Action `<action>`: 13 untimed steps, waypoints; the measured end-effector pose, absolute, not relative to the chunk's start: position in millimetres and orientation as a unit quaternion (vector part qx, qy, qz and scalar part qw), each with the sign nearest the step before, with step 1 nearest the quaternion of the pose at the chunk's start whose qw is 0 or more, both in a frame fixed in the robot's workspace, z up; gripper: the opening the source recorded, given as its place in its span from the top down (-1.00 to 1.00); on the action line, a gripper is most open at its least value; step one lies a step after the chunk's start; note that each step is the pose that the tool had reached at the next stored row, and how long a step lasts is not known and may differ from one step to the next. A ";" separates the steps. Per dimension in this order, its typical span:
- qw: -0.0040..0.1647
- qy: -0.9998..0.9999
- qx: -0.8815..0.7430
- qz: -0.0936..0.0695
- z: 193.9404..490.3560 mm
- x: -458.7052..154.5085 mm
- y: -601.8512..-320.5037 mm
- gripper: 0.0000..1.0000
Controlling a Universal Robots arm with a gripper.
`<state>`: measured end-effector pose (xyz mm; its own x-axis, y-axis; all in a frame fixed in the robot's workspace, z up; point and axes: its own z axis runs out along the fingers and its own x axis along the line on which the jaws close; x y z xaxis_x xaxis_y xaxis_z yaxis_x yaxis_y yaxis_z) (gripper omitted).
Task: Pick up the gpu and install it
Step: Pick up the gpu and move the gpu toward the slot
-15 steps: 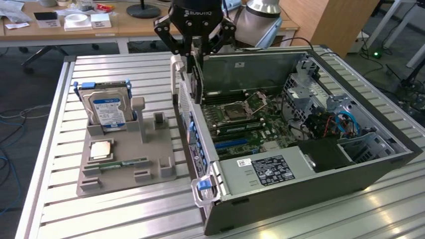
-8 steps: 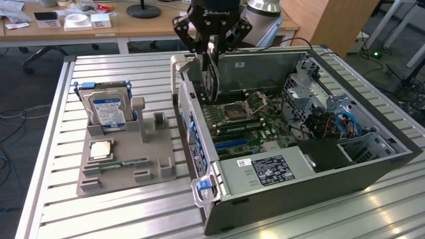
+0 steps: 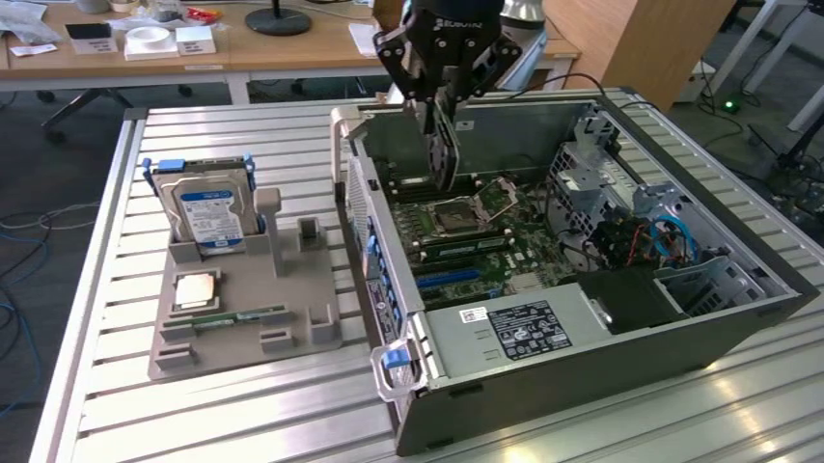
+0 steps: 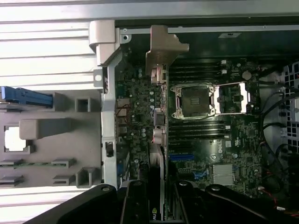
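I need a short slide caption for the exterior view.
The pincer holds the gpu upright above the motherboard in the open computer case.

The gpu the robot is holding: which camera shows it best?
The exterior view: the gpu hangs upright in the gripper over the open computer case, one dark face showing. The wrist view sees it edge-on, a thin strip.

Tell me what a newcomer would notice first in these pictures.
The black gripper stands out first, shut on the gpu, which hangs edge-down over the open computer case. Inside, the open processor socket gleams on the green motherboard. On the exterior view's left, a hard drive with a blue label stands upright in a grey holder.
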<state>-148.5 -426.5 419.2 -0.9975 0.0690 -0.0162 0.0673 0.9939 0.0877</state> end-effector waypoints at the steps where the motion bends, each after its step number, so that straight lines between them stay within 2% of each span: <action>1: 0.010 0.998 0.034 0.044 419.2 -144.1 -426.4 0.48; 13: 0.009 0.998 0.034 0.049 419.2 -98.9 -424.7 0.48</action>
